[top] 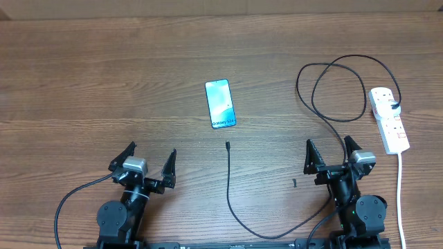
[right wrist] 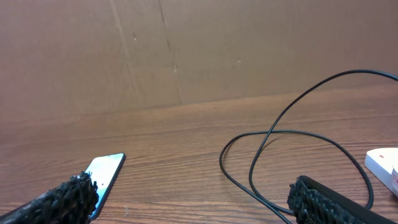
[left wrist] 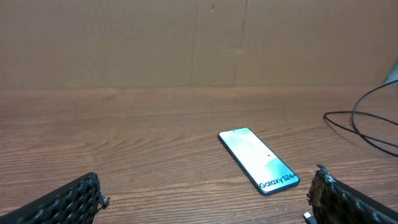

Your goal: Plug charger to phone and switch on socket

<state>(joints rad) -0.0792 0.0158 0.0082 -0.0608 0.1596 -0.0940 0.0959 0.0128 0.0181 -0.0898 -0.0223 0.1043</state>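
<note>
- On the tabletop (top: 104, 69), near the middle, the phone (top: 220, 104) lies flat with its screen lit and up, the lettered end toward the arms.
- At the phone's 6 o'clock, the charger (top: 229, 187) ends in its small tip (top: 227, 145), near the phone but not touching it and pointing toward it.
- From the tip the charger runs toward 6 o'clock, curves along the near edge toward 3 o'clock and passes by the right arm. It then forms loose loops at the socket's 9 o'clock.
- At the phone's 3 o'clock, well apart from it by the right edge, lies the socket (top: 388, 119). A black plug (top: 394, 105) sits in its far end, and a white cord (top: 401, 194) leaves its near end toward 6 o'clock.
- Left jaws, at the phone's 7 o'clock, are spread wide and hold nothing; in the left wrist view their ribbed fingers (left wrist: 62, 202) frame the phone (left wrist: 259, 161).
- Right jaws, at the phone's 4 o'clock, are likewise spread wide and empty. In the right wrist view the charger's loops (right wrist: 273, 134) lie between the fingers (right wrist: 336, 202), with a corner of the socket (right wrist: 384, 163) at 3 o'clock.
</note>
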